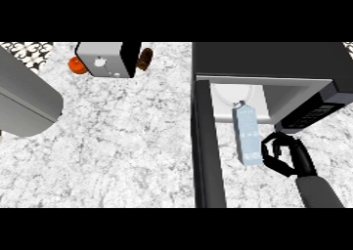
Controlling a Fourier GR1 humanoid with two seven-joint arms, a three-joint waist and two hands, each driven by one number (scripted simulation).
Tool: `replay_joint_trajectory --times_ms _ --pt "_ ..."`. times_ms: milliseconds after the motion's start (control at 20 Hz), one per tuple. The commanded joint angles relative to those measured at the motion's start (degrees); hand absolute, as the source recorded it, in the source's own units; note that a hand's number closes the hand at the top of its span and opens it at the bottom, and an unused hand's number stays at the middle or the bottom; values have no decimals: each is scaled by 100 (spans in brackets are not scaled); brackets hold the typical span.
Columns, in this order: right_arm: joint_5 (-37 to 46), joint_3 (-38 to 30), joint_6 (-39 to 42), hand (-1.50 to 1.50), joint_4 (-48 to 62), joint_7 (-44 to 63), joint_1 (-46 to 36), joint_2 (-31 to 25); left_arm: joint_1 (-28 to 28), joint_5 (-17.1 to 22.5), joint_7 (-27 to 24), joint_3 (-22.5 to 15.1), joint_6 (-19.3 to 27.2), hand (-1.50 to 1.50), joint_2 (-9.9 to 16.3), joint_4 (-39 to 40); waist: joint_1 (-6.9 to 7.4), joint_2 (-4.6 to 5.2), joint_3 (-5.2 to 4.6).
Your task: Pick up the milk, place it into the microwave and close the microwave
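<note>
The milk carton (246,134), a tall light-blue box, shows lengthwise at the mouth of the open microwave (273,58), its top end pointing into the white cavity (280,97). My right hand (286,155) is at the carton's lower right side, fingers and thumb curled against its edge. The microwave door (208,146) stands swung out toward me as a dark bar just left of the carton. The keypad (309,114) sits right of the cavity. On the left, only my grey left forearm (20,97) shows; its hand is out of frame.
A grey and white box-shaped appliance (105,59) stands at the back of the marble counter (121,156), with an orange object (77,66) on its left and a brown one (144,58) on its right. The open door splits the counter.
</note>
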Motion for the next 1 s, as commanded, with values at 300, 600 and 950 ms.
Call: replay_joint_trajectory --times_ms 300,600,950 --pt "-147 407 965 150 -306 -440 -376 424 -13 279 -258 318 -299 -150 52 365 -111 -65 -22" --pt "-279 517 722 150 -1554 422 -315 368 121 591 -76 613 -311 -150 56 136 -206 -77 -27" --pt "-231 625 576 150 -2350 2029 -767 462 -134 538 0 631 -375 -150 -47 411 -181 -65 -25"
